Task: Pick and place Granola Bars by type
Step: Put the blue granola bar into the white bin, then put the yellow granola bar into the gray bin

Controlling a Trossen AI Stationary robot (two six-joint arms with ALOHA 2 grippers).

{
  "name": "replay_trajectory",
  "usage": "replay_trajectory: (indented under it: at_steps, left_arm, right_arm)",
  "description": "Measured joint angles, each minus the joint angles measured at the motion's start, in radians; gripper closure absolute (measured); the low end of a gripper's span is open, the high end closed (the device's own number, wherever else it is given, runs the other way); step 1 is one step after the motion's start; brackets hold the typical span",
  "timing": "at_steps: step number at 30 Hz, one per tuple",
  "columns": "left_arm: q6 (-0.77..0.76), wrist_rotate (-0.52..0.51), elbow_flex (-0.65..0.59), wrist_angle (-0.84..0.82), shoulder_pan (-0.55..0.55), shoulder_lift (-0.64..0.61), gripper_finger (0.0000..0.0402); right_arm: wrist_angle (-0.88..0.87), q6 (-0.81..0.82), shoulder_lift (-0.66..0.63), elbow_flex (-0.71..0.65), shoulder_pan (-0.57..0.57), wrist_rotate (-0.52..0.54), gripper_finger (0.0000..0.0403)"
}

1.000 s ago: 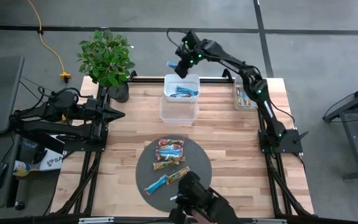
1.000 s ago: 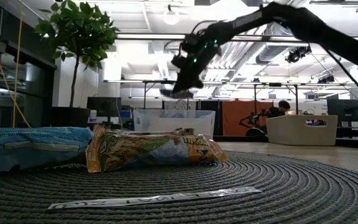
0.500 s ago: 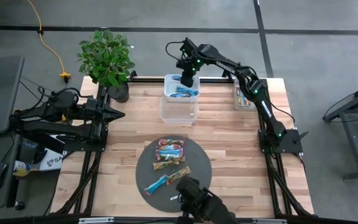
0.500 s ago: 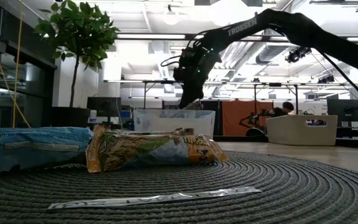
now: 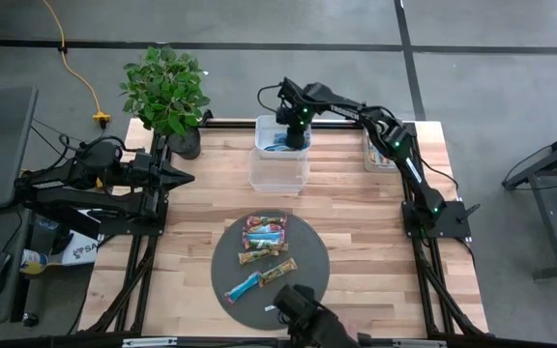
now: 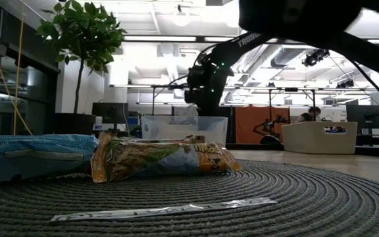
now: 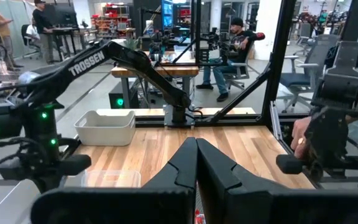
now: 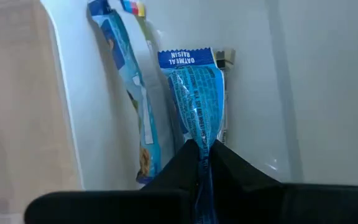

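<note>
1. The pale wooden slatted table (image 5: 356,208) carries everything; the round dark grey woven mat (image 5: 309,259) near its front edge serves as landmark.
2. The right arm reaches far beyond the mat to the rear edge, its right gripper (image 5: 296,132) lowered into the clear plastic bin (image 5: 264,130) that stands there. A second clear bin (image 5: 278,170) sits between that one and the mat, and a white bin (image 5: 380,153) stands further right.
3. The left arm is parked well left of the mat, off the table's left edge; the left gripper (image 7: 196,163) has its fingers pressed together on nothing.
4. The right jaws are clenched on the end seam of a shiny blue-wrapped granola bar (image 8: 196,93), which hangs just above the bin floor beside another blue-wrapped bar (image 8: 126,74) already lying there.
5. On the mat lie the remaining bars: red-pink ones (image 5: 264,223), a tan-and-green one (image 5: 261,255), another tan one (image 5: 278,270) and a blue one (image 5: 244,285).
6. Handling, as I judge it: these bars are light, fairly stiff inside, with slick crinkly foil that could slide between the pads. The flat crimped end seam, or a pinch across the narrow middle, looks the safest hold; squeezing hard risks crumbling the contents.
</note>
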Motion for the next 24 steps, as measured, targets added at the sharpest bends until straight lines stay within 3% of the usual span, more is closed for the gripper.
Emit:
replay_trajectory:
  at_steps: [14, 24]
  left_arm:
    - [0.000, 0.000, 0.000, 0.000, 0.000, 0.000, 0.0401]
    - [0.000, 0.000, 0.000, 0.000, 0.000, 0.000, 0.0401]
  right_arm:
    - [0.000, 0.005, -0.008, -0.017, 0.017, 0.016, 0.0276]
    - [-0.029, 0.004, -0.008, 0.128, 0.038, 0.021, 0.0203]
